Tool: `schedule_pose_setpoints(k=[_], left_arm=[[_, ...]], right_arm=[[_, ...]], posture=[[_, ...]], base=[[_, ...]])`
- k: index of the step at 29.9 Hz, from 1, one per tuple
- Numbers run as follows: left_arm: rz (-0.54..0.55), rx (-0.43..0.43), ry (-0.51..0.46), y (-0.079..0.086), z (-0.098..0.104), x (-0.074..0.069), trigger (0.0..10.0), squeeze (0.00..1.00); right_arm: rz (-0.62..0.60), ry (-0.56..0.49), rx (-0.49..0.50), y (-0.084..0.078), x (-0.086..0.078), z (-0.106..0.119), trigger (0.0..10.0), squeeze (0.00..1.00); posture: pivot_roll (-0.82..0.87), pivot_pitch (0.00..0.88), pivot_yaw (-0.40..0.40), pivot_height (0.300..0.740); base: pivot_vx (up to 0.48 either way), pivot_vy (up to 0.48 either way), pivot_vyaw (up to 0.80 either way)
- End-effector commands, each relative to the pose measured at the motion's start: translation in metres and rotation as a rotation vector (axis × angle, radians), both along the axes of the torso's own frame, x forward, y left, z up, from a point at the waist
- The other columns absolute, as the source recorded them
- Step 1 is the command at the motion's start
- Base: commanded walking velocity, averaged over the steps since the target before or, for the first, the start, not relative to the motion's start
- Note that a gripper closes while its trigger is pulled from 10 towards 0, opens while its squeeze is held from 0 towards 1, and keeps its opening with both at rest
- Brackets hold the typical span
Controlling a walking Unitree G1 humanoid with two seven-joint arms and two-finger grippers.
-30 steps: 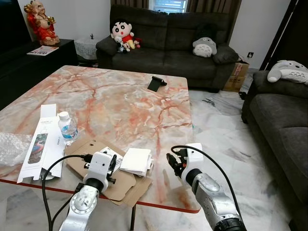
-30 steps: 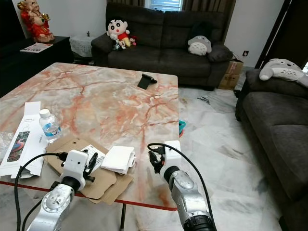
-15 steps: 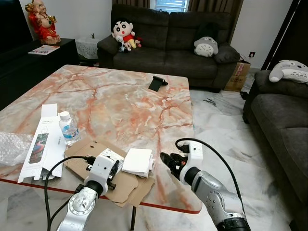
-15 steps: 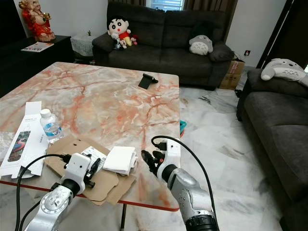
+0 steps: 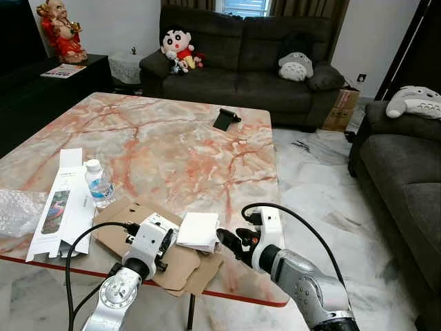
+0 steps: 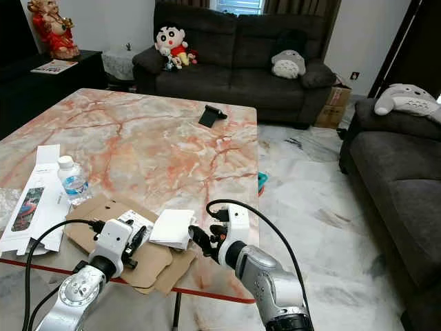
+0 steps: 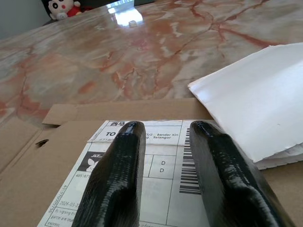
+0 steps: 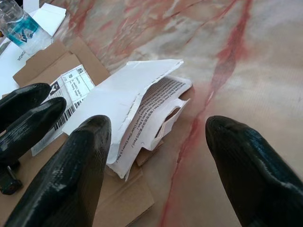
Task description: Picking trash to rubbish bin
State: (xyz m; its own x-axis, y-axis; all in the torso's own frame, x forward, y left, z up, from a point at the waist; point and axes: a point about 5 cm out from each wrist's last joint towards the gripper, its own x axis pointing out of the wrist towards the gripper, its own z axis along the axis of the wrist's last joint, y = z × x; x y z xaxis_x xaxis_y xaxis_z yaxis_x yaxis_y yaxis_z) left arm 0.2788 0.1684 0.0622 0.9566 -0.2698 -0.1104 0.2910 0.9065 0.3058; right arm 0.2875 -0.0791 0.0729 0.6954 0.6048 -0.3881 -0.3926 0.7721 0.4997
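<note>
A torn white paper envelope [image 5: 198,231] lies on a flattened brown cardboard box [image 5: 114,231] near the marble table's front edge [image 5: 234,298]. A shipping label [image 7: 156,161] is stuck on the cardboard. My right gripper [image 5: 226,239] hovers low just right of the envelope with its fingers spread wide. In the right wrist view the envelope's torn edge [image 8: 142,104] sits ahead, between the fingers [image 8: 71,170]. My left gripper [image 5: 164,241] hangs over the label [image 5: 153,222], its fingers [image 7: 118,175] a narrow gap apart with nothing between them.
A small water bottle [image 5: 98,183], a long white product box [image 5: 60,200] and bubble wrap [image 5: 15,210] lie at the table's left. A black stand [image 5: 222,119] sits at the far edge. Dark sofas [image 5: 241,62] stand behind and to the right [image 5: 406,172].
My right gripper has swung left along the table's front, from right of the cardboard to the envelope's edge. The left gripper has hardly moved.
</note>
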Motion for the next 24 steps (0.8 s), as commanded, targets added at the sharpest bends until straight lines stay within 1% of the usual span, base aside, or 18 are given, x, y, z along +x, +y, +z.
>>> schedule_pose_setpoints(k=[1,4,5,6,8,11,14,21,24], left_arm=[[-0.033,0.027,-0.013,-0.006,0.003,0.003,10.0,0.0],[-0.034,0.026,-0.013,-0.007,0.003,0.003,10.0,0.0],[-0.037,0.025,-0.011,-0.007,0.003,0.003,10.0,0.0],[-0.039,0.024,-0.01,-0.008,0.003,0.003,10.0,0.0],[-0.049,0.022,-0.005,-0.01,0.002,0.002,10.0,0.0],[-0.049,0.022,-0.005,-0.01,0.002,0.002,10.0,0.0],[-0.052,0.021,-0.004,-0.011,0.001,0.002,10.0,0.0],[-0.06,0.019,-0.005,-0.012,0.002,0.001,10.0,0.0],[-0.067,0.023,-0.007,-0.013,0.002,0.001,10.0,0.0]], right_arm=[[-0.005,-0.001,0.002,0.0,0.0,0.004,10.0,0.48],[-0.004,0.003,0.001,0.0,0.0,0.004,10.0,0.48],[-0.011,0.01,0.021,0.002,0.0,0.005,10.0,0.81],[-0.016,0.016,0.042,0.004,0.001,0.007,10.0,0.0],[-0.022,0.032,0.094,0.011,0.002,0.011,10.0,0.0],[-0.016,0.039,0.108,0.014,0.002,0.012,10.0,0.0],[-0.011,0.058,0.173,0.021,0.003,0.018,10.0,0.0],[0.027,0.045,0.161,0.032,0.002,0.022,10.0,0.0],[0.043,0.058,0.149,0.037,0.002,0.021,10.0,0.0]], posture=[[0.15,0.0,-0.078,0.74],[0.15,0.0,-0.078,0.74],[0.15,0.0,-0.078,0.74],[0.15,0.0,-0.078,0.74],[0.15,0.0,-0.078,0.74],[0.15,0.0,-0.078,0.74],[0.15,0.0,-0.078,0.74],[0.16,0.0,-0.08,0.74],[0.16,0.0,-0.08,0.74]], base=[[0.0,0.0,0.0],[0.0,0.0,0.0],[0.0,0.0,0.0],[0.0,0.0,0.0],[0.0,0.0,0.0],[0.0,0.0,0.0],[0.0,0.0,0.0],[0.0,0.0,0.0],[0.0,0.0,0.0]])
